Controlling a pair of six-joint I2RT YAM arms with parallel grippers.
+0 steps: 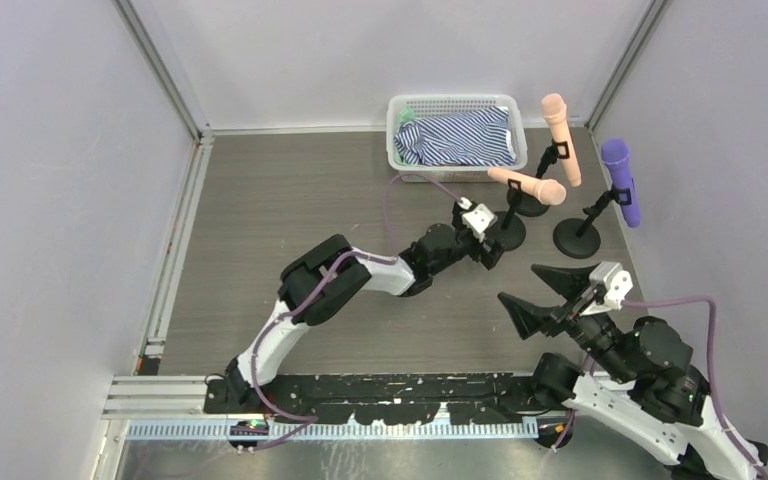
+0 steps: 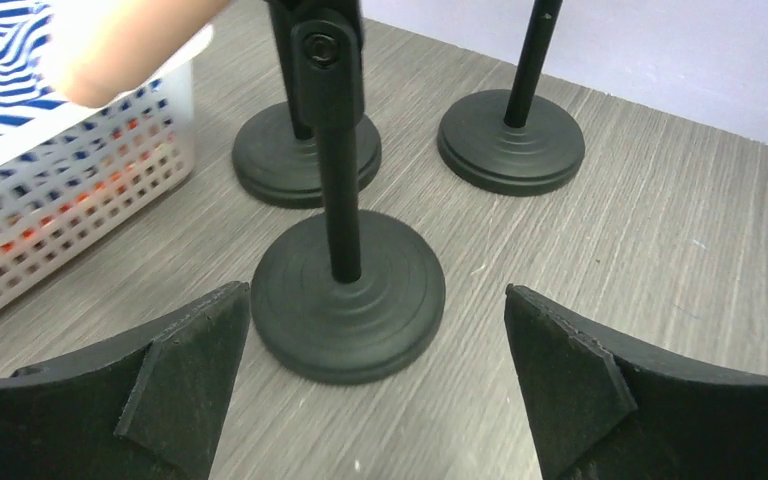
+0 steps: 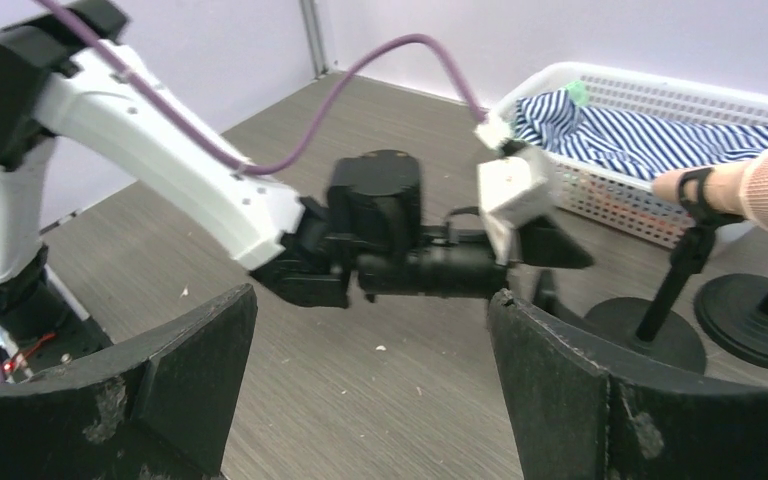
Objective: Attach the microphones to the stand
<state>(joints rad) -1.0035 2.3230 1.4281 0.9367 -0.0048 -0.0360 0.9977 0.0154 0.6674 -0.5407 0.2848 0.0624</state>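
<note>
My left gripper has its jaws wide and empty at the black round-based stand, which clips one smooth peach-pink plastic microphone almost level. The second peach-pink microphone and the purple microphone sit clipped further right. They look light, stiff and slippery, so I would pinch mid-handle; my right gripper has its jaws wide and empty too.

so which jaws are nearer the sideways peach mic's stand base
left. the left jaws sit open right at that base; the right jaws hang open well short of it

Wide-apart left pincer facing black stand
</note>
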